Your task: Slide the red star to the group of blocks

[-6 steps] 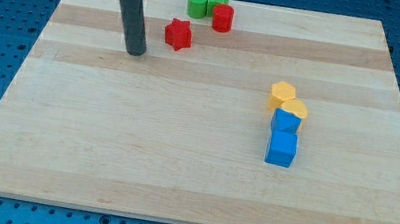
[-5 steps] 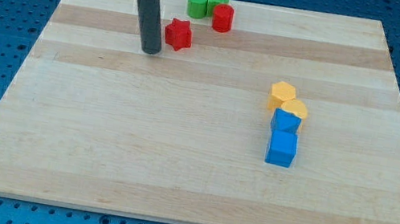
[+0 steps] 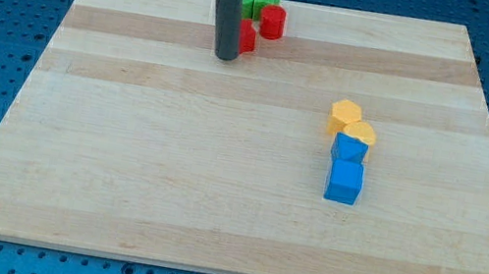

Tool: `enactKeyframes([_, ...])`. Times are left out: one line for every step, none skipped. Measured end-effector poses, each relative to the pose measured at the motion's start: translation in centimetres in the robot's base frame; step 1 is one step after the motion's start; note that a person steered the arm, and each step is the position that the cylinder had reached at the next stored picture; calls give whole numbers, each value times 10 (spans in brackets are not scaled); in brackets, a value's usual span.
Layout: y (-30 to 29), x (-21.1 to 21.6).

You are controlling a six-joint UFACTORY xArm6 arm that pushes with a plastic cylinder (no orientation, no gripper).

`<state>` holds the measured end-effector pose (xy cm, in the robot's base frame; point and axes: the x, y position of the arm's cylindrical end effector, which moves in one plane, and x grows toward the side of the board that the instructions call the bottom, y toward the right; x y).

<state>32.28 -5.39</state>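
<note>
My tip bears on the red star from its 8 o'clock side; no claw is fitted, so none can be reported. The star sits just short of the red cylinder and green blocks at the desk 12 o'clock edge. A short, slow push toward 2 o'clock should close it without scattering them

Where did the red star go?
The red star is near the view's top, a bit left of centre, half hidden behind my tip. It sits just below the green blocks and close beside the red cylinder.
</note>
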Motion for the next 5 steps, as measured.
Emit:
enactKeyframes([13,-19])
enactKeyframes([14,-27])
enactKeyframes([10,-20])
enactKeyframes([0,-18])
enactKeyframes([-1,-30])
